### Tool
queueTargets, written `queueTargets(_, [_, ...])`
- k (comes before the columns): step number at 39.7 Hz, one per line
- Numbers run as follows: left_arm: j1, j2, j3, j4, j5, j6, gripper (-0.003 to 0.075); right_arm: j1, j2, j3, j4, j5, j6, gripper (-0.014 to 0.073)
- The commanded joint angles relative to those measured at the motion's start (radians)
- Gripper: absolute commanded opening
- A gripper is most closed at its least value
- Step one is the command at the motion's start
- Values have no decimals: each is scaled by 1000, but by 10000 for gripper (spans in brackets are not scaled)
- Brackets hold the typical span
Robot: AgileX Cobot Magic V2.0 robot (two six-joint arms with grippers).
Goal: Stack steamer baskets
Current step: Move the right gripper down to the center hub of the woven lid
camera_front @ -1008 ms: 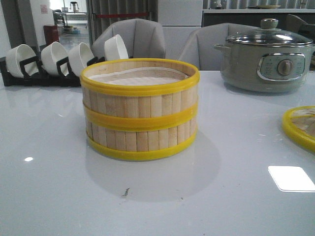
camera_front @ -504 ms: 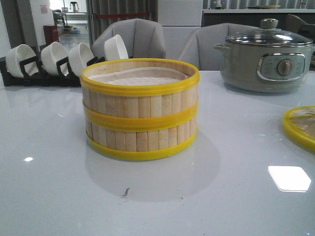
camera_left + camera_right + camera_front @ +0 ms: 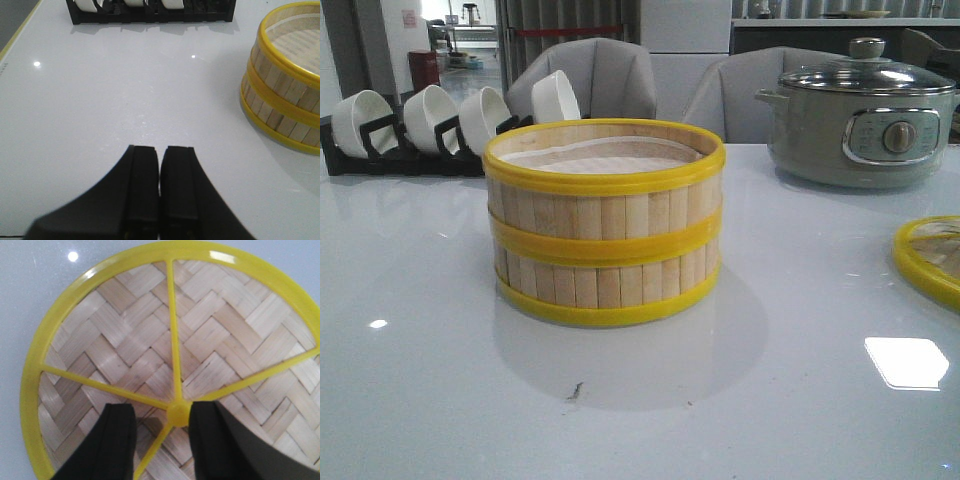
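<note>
— Front view first: where are the steamer baskets [image 3: 604, 222]?

— Stacked one on the other, mid-worktop [image 3: 440, 400], in front of a rack of white bowls [image 3: 450, 118]. A grey-green pot [image 3: 860, 118] stands far right.

— Left pincer [image 3: 159, 149]?

— Pressed together, empty, above bare worktop with the stack off to one side.

— Right pincer [image 3: 162, 412]?

— Spread, fingers either side of the yellow knob [image 3: 177, 414] of the woven lid [image 3: 150, 340], which lies flat near the right edge.

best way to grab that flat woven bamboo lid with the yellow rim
Probably by the yellow centre knob, coming straight down from above: the flat woven bamboo lid lies flat on the table, and the open right claw already straddles the knob where the spokes meet.
</note>
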Motion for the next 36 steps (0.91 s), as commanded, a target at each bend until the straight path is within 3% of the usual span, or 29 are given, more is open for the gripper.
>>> queueTargets(1, [-6,1,-29,-5,-78,-7,84,-1,-43,-34,-6,-47,-11,375])
queueTargets(21, [-6,1,-29,-5,-78,-7,85,-1,-12,-34,-6,-46,-11,371])
queueTargets(27, [-6,1,-29,-5,-78,-7,85,-1,-12,-34,-6,-46,-11,253])
queueTargets(33, [-6,1,-29,-5,-78,-7,85,-1,-12,-34,-6,-40,-11,25])
queueTargets(36, [-6,1,-29,-5,-78,-7,84,1,-16,-34,-6,-32,-11,35])
